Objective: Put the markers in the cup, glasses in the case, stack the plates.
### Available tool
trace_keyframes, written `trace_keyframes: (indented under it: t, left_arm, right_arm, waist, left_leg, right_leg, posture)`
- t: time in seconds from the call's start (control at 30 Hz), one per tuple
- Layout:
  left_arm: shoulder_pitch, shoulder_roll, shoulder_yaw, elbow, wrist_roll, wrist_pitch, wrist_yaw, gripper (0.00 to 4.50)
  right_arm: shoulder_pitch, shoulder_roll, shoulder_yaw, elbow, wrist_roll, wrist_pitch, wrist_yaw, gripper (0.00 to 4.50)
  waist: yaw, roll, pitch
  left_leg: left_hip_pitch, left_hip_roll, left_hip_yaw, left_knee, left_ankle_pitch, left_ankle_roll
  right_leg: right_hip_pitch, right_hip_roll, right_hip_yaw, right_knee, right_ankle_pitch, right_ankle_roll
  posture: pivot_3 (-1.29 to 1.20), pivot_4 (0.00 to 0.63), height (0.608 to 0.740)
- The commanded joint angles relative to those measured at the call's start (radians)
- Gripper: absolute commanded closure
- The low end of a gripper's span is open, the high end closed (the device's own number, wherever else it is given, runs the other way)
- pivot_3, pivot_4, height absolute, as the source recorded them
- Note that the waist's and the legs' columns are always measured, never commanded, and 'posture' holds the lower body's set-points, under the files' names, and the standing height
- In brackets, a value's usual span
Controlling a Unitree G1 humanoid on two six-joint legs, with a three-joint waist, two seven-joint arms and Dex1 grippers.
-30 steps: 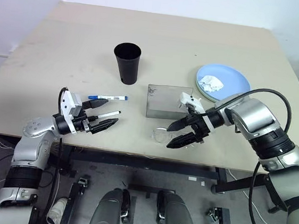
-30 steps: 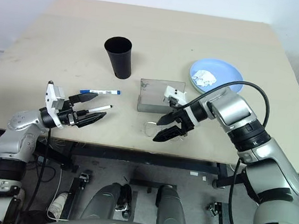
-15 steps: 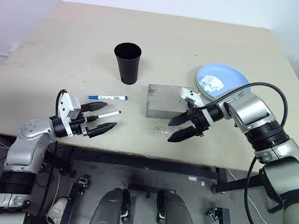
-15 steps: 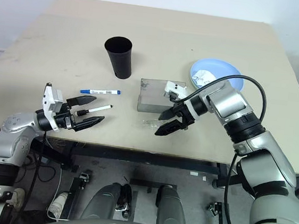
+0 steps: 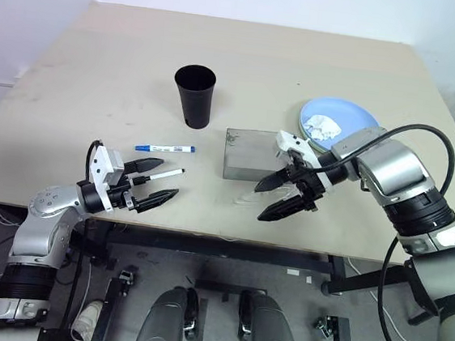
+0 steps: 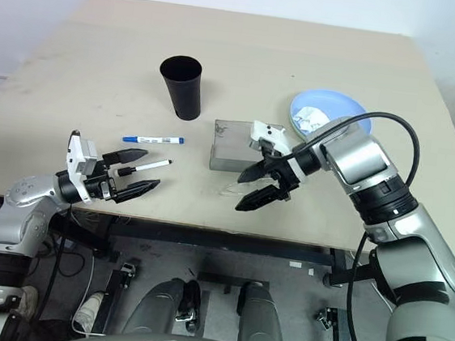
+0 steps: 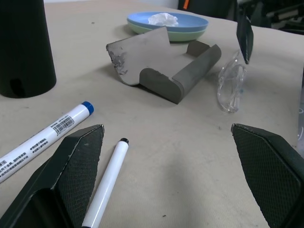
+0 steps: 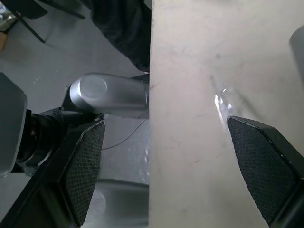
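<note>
The black cup [image 5: 193,94] stands upright at mid-table. Near the left front lie both markers: the blue-capped one [image 5: 165,148] and the black-capped one [image 5: 162,173]. My left gripper [image 5: 153,181] is open, low over the table, its fingers on either side of the black-capped marker's rear end. The grey case [image 5: 249,155] lies open. The clear glasses [image 5: 247,196] rest on the table just in front of it. My right gripper [image 5: 277,198] is open beside the glasses, holding nothing. The light blue plate [image 5: 348,118] sits on the mint green one [image 5: 303,136].
A crumpled white paper wad [image 5: 321,127] lies on the blue plate. The table's front edge [image 5: 205,232] runs close under both grippers. A black cable loops over my right forearm [image 5: 410,133].
The glasses now lie flatter and a little farther from the front edge, nearer the case. Both grippers stay open and have hardly moved.
</note>
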Motion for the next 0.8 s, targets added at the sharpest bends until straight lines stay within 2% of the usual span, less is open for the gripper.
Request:
trace_keyframes:
  t: [0.03,0.5,0.8]
  left_arm:
    - [-0.016,0.005,0.007,-0.041,-0.016,0.007,0.006,0.00]
    - [-0.036,0.006,0.003,-0.123,-0.024,0.087,0.046,0.00]
    - [-0.037,0.006,0.003,-0.159,-0.025,0.118,0.068,0.00]
  right_arm:
    - [-0.021,0.023,-0.056,-0.008,0.015,0.007,-0.039,0.18]
    - [-0.083,0.072,-0.101,0.225,-0.041,-0.094,-0.101,0.18]
    - [-0.042,0.079,-0.081,0.224,-0.092,-0.133,-0.112,0.18]
  waist:
    - [-0.002,0.000,0.000]
    - [-0.001,0.000,0.000]
    - [-0.001,0.000,0.000]
  left_leg:
    - [0.000,0.000,0.000,0.000,0.000,0.000]
    - [0.000,0.000,0.000,0.000,0.003,-0.005]
    - [-0.001,0.000,0.000,0.000,0.003,-0.004]
  right_leg:
    - [0.000,0.000,0.000,0.000,0.000,0.000]
    - [0.000,0.000,0.000,0.000,0.000,0.001]
    - [0.000,0.000,0.000,0.000,0.001,0.001]
  posture:
    - [0.00,0.150,0.710]
    - [0.00,0.150,0.710]
    - [0.00,0.150,0.710]
